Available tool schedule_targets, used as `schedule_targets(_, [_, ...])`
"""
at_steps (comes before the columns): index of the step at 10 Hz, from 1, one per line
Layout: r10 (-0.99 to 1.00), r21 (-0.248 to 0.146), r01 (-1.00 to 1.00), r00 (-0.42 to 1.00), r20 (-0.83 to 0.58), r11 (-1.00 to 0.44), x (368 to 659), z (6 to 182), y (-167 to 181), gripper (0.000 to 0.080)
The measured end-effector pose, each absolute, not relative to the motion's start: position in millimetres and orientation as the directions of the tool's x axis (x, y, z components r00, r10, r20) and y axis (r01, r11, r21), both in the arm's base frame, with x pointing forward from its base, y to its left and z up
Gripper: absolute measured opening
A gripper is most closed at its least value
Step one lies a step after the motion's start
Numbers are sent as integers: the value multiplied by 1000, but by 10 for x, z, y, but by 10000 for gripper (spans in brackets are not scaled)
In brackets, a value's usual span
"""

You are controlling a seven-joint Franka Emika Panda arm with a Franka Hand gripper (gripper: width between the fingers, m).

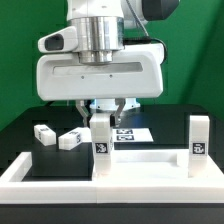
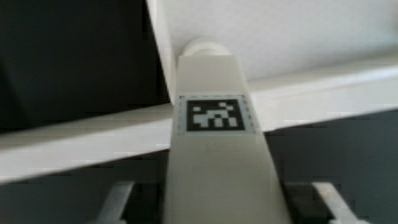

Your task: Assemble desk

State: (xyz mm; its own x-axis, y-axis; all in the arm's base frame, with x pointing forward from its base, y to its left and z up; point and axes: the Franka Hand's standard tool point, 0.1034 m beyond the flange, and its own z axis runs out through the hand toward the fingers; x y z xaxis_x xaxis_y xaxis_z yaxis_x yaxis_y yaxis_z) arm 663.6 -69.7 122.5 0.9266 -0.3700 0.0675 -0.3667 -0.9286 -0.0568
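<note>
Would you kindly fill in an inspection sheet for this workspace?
Surface: black table, white border wall along its front.
Job's things: tabletop panel; middle leg upright under the gripper; far leg upright at the exterior view's right; two loose legs lying on the table.
Clutter: marker board only.
Grippers: gripper straddles the middle leg; closed on it.
Cables: grey one and black one on the arm.
Surroundings: green backdrop.

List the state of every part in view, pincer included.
pincer: closed, fingers either side of a leg, no gaps showing
leg under pincer: upright on tabletop
other upright leg: standing on tabletop
first loose leg: lying on table
second loose leg: lying on table
tabletop: flat, inside border wall
</note>
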Motion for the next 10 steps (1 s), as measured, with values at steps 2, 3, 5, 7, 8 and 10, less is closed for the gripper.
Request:
schedule_targets(2, [-608,-69,-605,792,50,-794,6624,1226,-717,289])
schedule_targets(3, [-713,-74,-710,700,39,-700,6618,1224,-709,294])
schedule_targets(5, [-861,-97,-856,508,26,-508,6613,1217,-707,301])
schedule_targets(7, [-918,-93,-914,395,20,-396,6588,1217,-706,302])
schedule_targets(8, [-941,-90,-936,339,20,-340,6568,1215,-687,302])
schedule_targets(10, [-923,-86,-919,385,25,-385,6562,1211,-673,302])
